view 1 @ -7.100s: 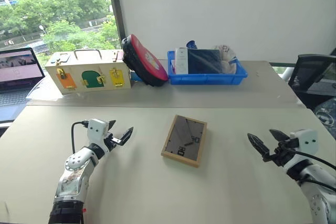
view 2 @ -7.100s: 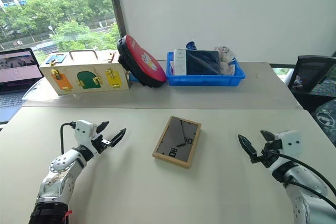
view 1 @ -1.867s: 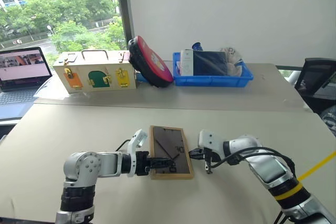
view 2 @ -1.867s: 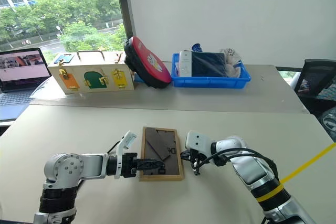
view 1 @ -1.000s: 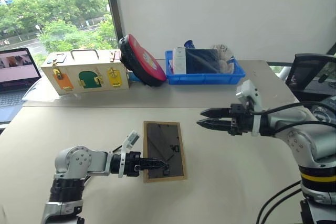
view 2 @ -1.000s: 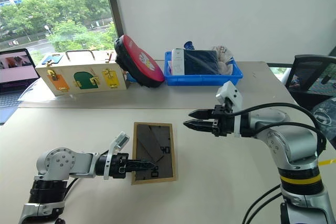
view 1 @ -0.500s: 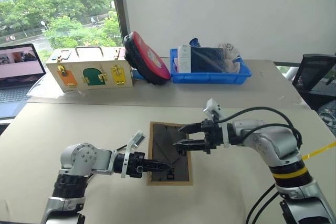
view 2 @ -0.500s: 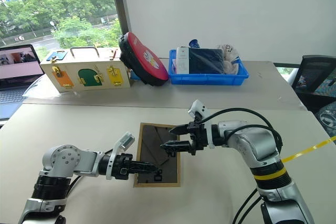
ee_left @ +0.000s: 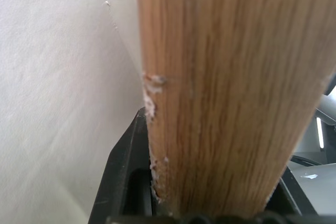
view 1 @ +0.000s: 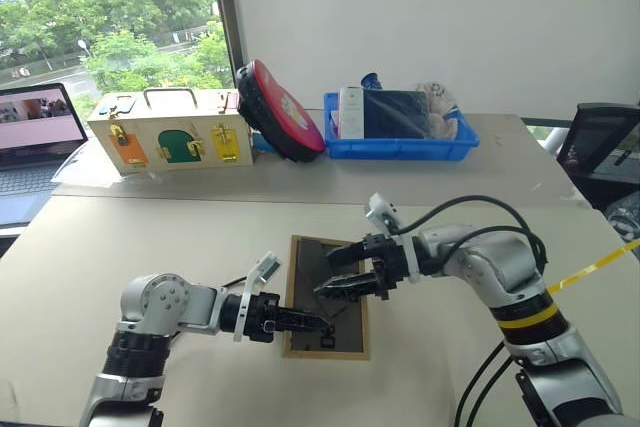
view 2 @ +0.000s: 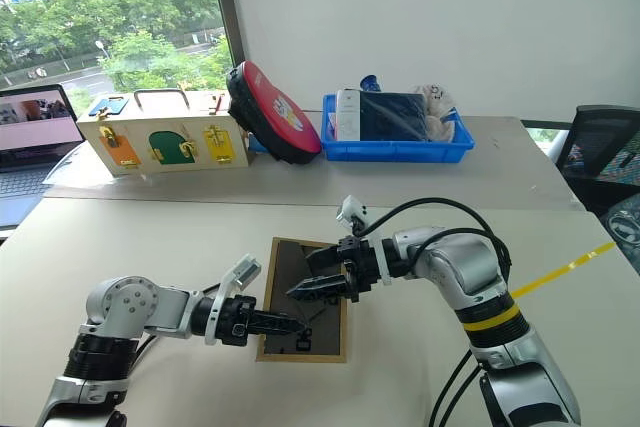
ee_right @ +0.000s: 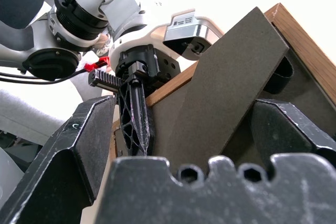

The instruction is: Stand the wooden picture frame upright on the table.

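Two grippers on wooden picture frame (view 1: 326, 297), held up over table (view 1: 120, 237) centre, back up: left gripper (view 1: 305, 321) clamped on 9 o'clock edge, right gripper (view 1: 338, 285) spread around hinged stand (ee_right: 226, 85); probably light, stiff, so grab rim.

Frame border: the small rectangular light-wood picture frame (view 1: 325, 298) has visible straight grain, a matt finish, and small chipped, rough spots along one edge in the left wrist view.
Frame back: dark grey matt board with a hinged stand (ee_right: 226, 72) of the same dull, fibrous-looking board.
Table: the large pale beige table top (view 1: 150, 237) looks smooth with a low sheen.
Grippers: the left gripper (view 1: 305, 321) and the right gripper (view 1: 335, 285) have black plastic fingers, slightly glossy; the wrists are white plastic and silver metal.
Tray: the blue rectangular plastic tray (view 1: 400, 150) is smooth and slightly shiny.
Box: the pale wooden box with coloured doors (view 1: 170, 137) is matt, with brassy metal latches.
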